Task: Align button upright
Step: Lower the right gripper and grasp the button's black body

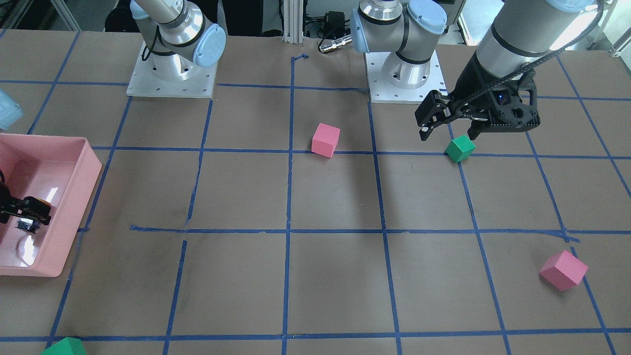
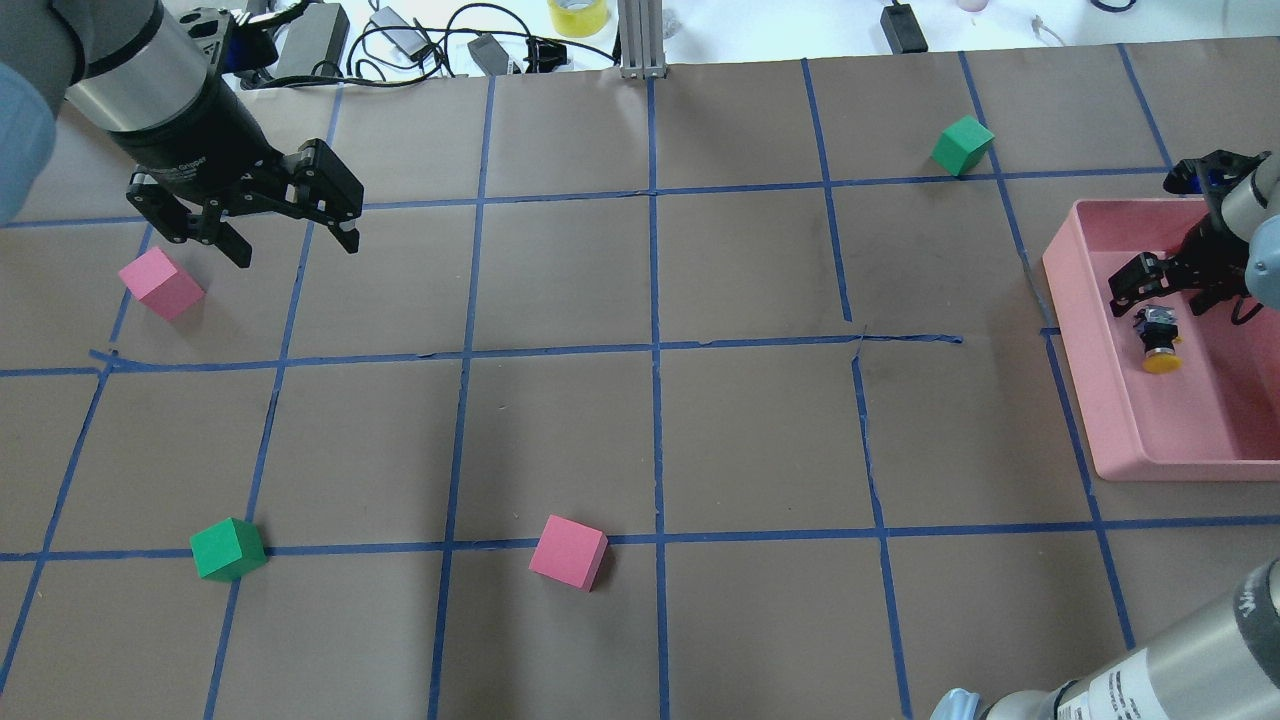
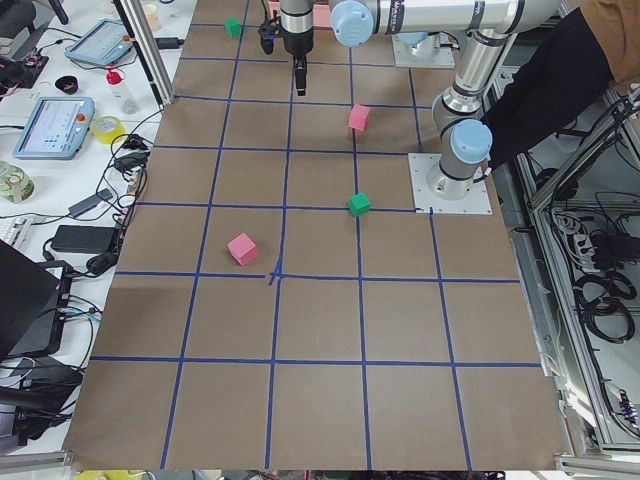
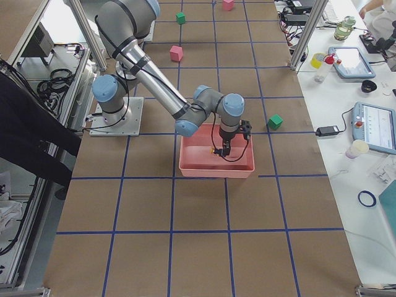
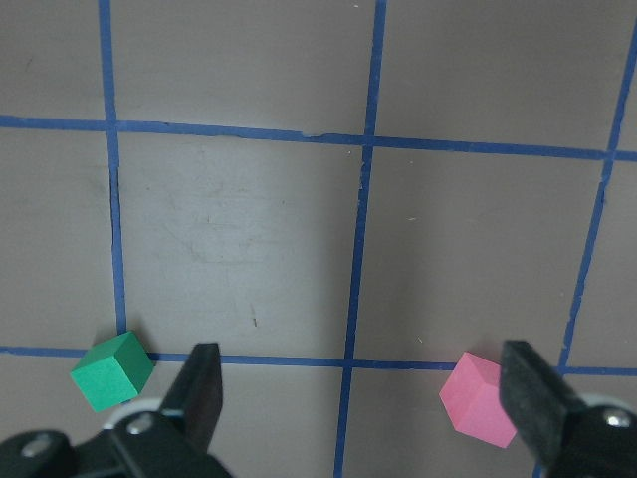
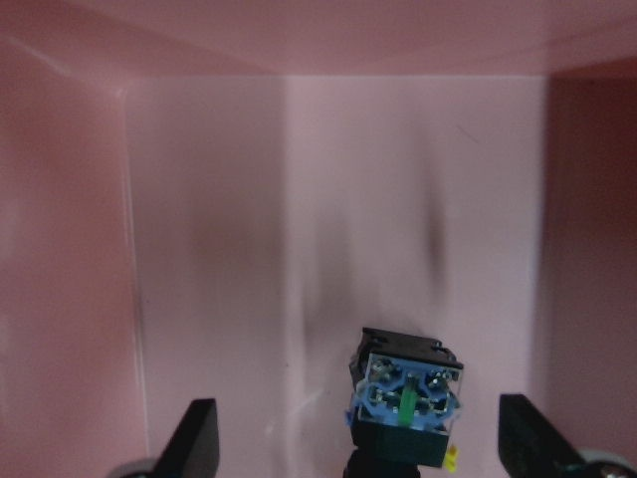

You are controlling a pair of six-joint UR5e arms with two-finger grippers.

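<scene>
The button [image 2: 1159,338] lies inside the pink bin [image 2: 1078,335] at the table's right edge. It appears to rest on its side, with the yellow cap toward the robot and the base toward my right gripper [image 2: 1165,283]. That gripper is open, just above and beyond the button and not touching it. In the right wrist view the button's base end [image 6: 403,396] with blue terminals shows between the spread fingers [image 6: 195,438]. In the front-facing view the button [image 1: 24,226] sits under the gripper [image 1: 23,211]. My left gripper [image 2: 297,250] is open and empty, high over the far left.
A pink cube [image 2: 160,285] and a green cube lie near the left gripper, with another pink cube [image 2: 568,552] farther from the robot. A second green cube [image 2: 963,145] sits beyond the bin. The bin's walls [image 6: 90,249] close in the right gripper.
</scene>
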